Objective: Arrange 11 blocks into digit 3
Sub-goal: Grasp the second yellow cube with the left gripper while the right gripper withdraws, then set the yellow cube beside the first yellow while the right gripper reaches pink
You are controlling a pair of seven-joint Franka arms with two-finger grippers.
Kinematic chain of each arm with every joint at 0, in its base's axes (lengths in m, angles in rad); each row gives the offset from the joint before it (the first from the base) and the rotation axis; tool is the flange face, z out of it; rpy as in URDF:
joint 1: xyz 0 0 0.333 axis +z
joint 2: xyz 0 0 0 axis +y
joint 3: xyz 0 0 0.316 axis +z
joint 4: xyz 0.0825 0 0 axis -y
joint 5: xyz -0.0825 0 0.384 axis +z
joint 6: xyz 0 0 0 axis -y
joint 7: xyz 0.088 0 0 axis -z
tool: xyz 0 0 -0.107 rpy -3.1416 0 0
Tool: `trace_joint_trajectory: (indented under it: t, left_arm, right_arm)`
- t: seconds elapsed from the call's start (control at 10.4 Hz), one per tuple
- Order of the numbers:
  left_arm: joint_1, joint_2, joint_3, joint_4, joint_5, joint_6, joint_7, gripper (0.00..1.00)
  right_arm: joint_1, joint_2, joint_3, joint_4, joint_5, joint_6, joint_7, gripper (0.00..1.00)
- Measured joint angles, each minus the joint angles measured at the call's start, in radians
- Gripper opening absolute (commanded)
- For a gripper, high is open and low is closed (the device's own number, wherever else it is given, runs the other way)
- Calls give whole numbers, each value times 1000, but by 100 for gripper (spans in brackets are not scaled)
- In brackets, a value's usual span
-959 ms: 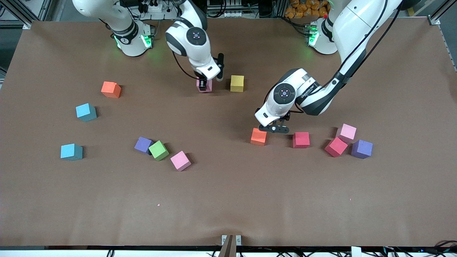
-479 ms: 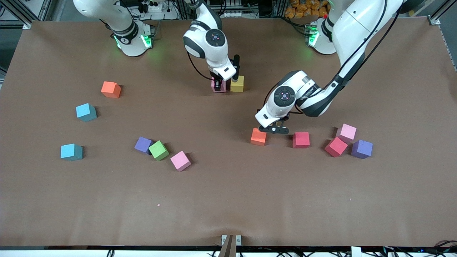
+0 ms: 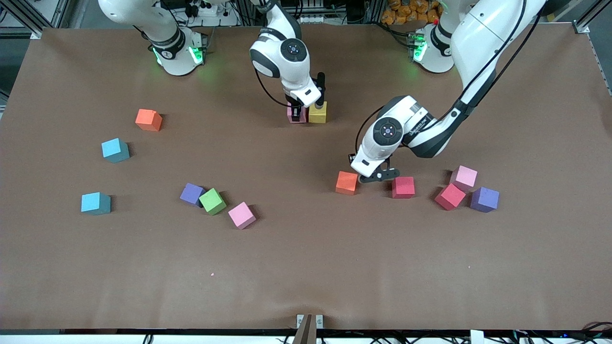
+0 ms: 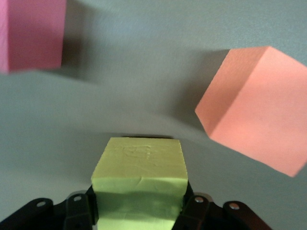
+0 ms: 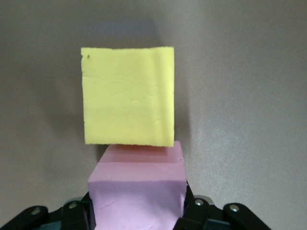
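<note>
**Blocks, current layout.** No digit is formed.

- Pink block (image 3: 296,113) and yellow block (image 3: 317,112) sit side by side, touching, farther from the front camera than the other blocks listed here, about midway along the tabletop (image 3: 306,267).
- The right tool (image 3: 297,114) is clamped on the pink block (right wrist view: the block fills the gap between both fingers).
- The left tool (image 3: 375,177) is low over the tabletop between the orange block (image 3: 346,182) and the red block (image 3: 403,187).
- The left tool is clamped on a pale yellow block (image 4: 139,187) (seen in the left wrist view only; the wrist hides it from the front).
- Toward the left arm's end: second pink block (image 3: 464,177), second red block (image 3: 450,196) and purple block (image 3: 484,199), close together.
- Toward the right arm's end: second purple block (image 3: 192,194) touching the green block (image 3: 212,201), with a third pink block (image 3: 242,215) just beside.
- Farther toward that end: two cyan blocks (image 3: 115,150) (image 3: 95,203) and a second orange block (image 3: 148,120), each apart.
</note>
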Motion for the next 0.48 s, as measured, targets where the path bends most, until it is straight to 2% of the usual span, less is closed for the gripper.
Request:
trace_joint_trajectory:
  t: [0.19, 0.38, 0.48]
  left_arm:
    - [21, -23, -48, -34, -13, -14, -170, 18]
    - [135, -44, -169, -96, -40, -15, -293, 18]
    - [227, -51, -255, -133, -43, -15, -340, 18]
  right_arm:
    - [2, 7, 1, 7, 0, -1, 16, 28]
    - [6, 16, 1, 12, 0, -1, 19, 30]
    - [8, 20, 1, 16, 0, -1, 20, 53]
